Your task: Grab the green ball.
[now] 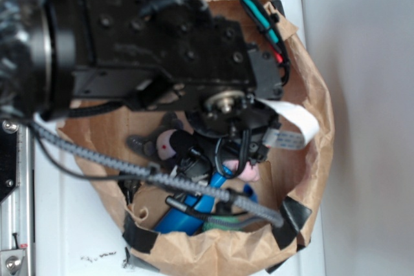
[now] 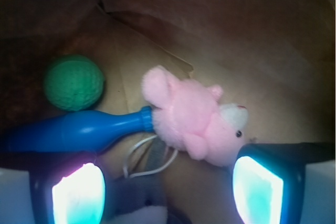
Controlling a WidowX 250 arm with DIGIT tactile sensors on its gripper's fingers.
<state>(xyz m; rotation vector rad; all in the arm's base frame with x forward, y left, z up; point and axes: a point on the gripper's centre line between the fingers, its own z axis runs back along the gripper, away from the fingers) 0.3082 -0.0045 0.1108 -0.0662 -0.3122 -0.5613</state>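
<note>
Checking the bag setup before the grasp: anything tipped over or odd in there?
The blue bottle lies on its side, its neck against the pink plush toy, which also lies toppled. The green ball sits just beyond the bottle, unobstructed. No visible spills or damage.

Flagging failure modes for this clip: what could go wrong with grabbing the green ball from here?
The open end effector sits over the pink plush toy, not the green ball, so closing now would likely take the plush. The blue bottle lies against the ball and may get nudged or pinched too. The paper bag wall crowds the approach.
</note>
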